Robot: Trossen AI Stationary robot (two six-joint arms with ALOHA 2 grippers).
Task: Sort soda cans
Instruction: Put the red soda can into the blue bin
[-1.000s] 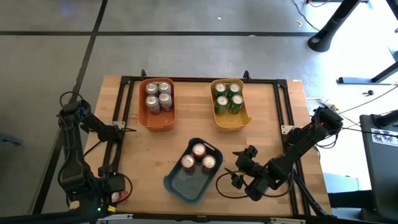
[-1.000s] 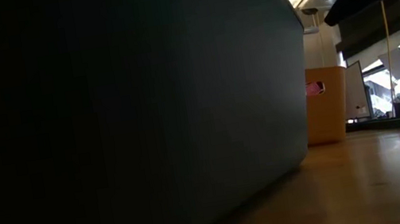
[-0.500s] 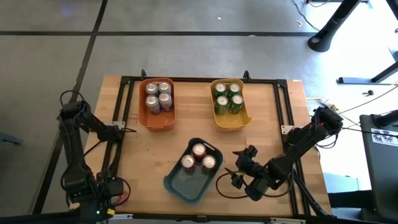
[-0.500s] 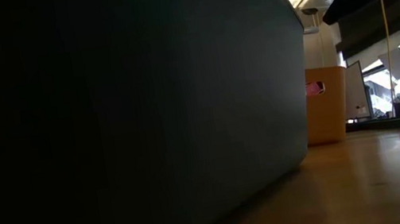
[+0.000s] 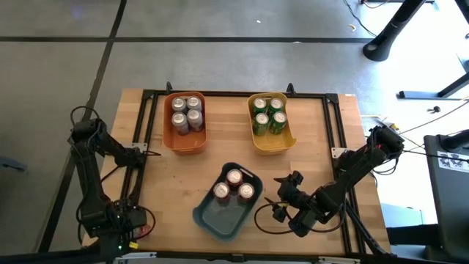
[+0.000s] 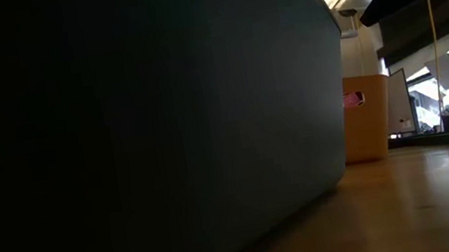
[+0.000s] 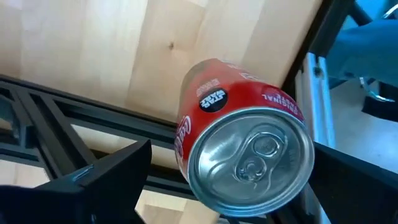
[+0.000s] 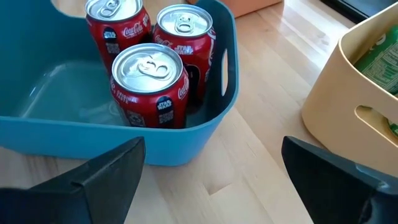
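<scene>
From above: four silver-grey soda cans (image 5: pixel 186 113) in the orange bin (image 5: pixel 184 139), four green cans (image 5: pixel 268 116) in the yellow bin (image 5: pixel 273 141), three red cans (image 5: pixel 234 186) in the blue bin (image 5: pixel 217 218) on the tabletop (image 5: pixel 167 180). Left wrist view: red Coca-Cola can (image 7: pixel 239 138), silver top, between spread fingers (image 7: pixel 93 182), not grasped. Right wrist view: fingers (image 8: pixel 102 174) released wide, facing the blue bin.
</scene>
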